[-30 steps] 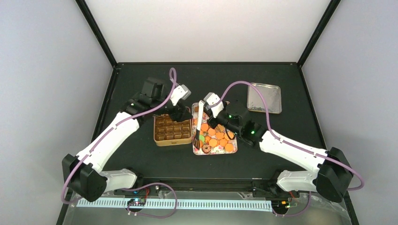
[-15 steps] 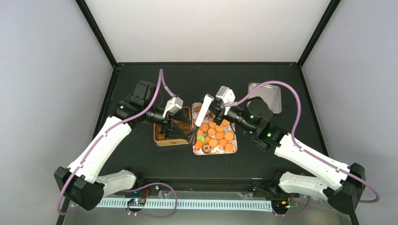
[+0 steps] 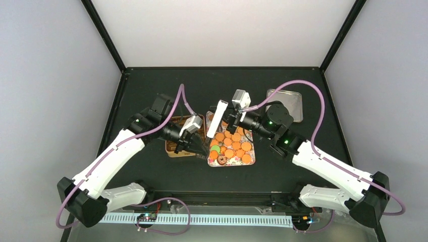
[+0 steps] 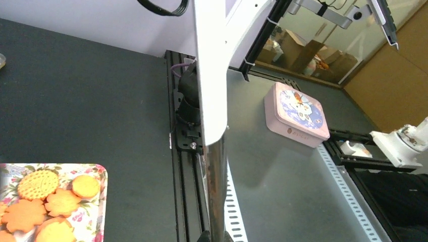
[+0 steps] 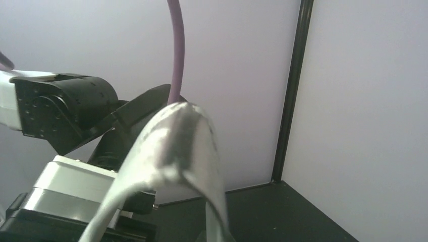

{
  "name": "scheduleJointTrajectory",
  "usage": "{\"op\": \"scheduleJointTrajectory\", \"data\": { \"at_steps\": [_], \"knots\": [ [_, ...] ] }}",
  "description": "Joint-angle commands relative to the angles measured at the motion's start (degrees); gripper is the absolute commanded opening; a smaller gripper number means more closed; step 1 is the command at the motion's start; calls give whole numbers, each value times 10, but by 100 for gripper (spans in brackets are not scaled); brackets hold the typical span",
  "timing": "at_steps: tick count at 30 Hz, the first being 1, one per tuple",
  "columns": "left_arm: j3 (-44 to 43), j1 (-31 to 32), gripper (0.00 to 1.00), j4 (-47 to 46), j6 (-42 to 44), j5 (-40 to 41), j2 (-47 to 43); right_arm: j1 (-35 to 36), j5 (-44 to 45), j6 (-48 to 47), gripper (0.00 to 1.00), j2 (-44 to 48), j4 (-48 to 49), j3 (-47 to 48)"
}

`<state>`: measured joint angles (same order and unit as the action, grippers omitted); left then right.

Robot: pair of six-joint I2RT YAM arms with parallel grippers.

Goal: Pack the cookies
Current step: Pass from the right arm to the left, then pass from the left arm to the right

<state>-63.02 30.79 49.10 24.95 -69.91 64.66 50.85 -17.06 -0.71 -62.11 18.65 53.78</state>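
Orange-golden cookies [image 3: 233, 146], a green one [image 3: 215, 148] and a brown ring [image 3: 221, 160] lie on a floral tray [image 3: 233, 163]. A spatula [image 3: 218, 113] with a white handle slants over the tray's left edge. My left gripper [image 3: 201, 146] is shut on its lower metal shaft, which the left wrist view shows rising from between the jaws [image 4: 217, 238] to the white handle [image 4: 209, 75]. My right gripper [image 3: 228, 122] sits against the handle's upper part. In the right wrist view a shiny part of the tool [image 5: 176, 136] fills the middle and hides the jaws.
A golden square tin [image 3: 173, 149] with brown cups stands left of the tray, half under my left arm. A silver lid [image 3: 285, 105] lies at the back right. A pink box [image 4: 298, 113] rests beyond the table's rail. My left arm's wrist [image 5: 60, 111] looms close.
My left gripper has come in from the left and shut on the spatula's lower shaft. The right arm has swung its wrist back and lifted the handle end.
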Motion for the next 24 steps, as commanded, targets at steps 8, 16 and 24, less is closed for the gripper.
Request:
{"op": "scheduleJointTrajectory", "data": {
  "at_steps": [8, 16, 24],
  "knots": [
    [-46, 3, 1, -40, -54, 119, -16, -26, -21, 23, 84, 19, -47, -8],
    [-33, 4, 2, -45, -44, 136, -19, -149, -296, 38, 100, 41, -179, 23],
    [-20, 5, 2, -29, -20, 124, -21, -152, -390, -25, 100, -33, -306, 155]
  ]
}}
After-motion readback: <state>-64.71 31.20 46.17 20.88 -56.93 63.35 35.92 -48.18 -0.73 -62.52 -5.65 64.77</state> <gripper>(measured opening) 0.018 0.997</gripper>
